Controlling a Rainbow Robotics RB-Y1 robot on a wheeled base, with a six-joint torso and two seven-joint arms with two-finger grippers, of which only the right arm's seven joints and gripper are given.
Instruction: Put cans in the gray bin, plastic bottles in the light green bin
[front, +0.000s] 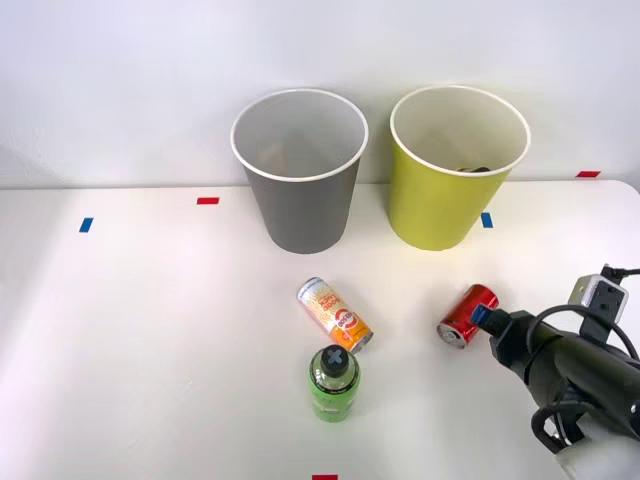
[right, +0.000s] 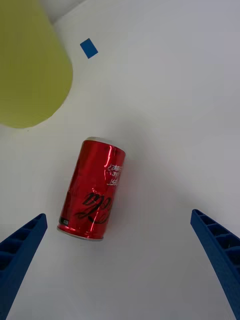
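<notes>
Your right gripper (right: 120, 270) has its jaws spread, hovering over the red can (right: 92, 195), which lies on its side on the surface (front: 150, 330). The can sits nearer 1 jaw, its long axis pointing toward the light green bin (front: 450, 190).

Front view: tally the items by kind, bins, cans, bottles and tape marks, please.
Bins: 2, gray bin and light green bin
Cans: 2, red can and orange-and-white can, both lying down
Bottles: 1, green bottle
Tape marks: 5, blue, red
Total: 10
</notes>
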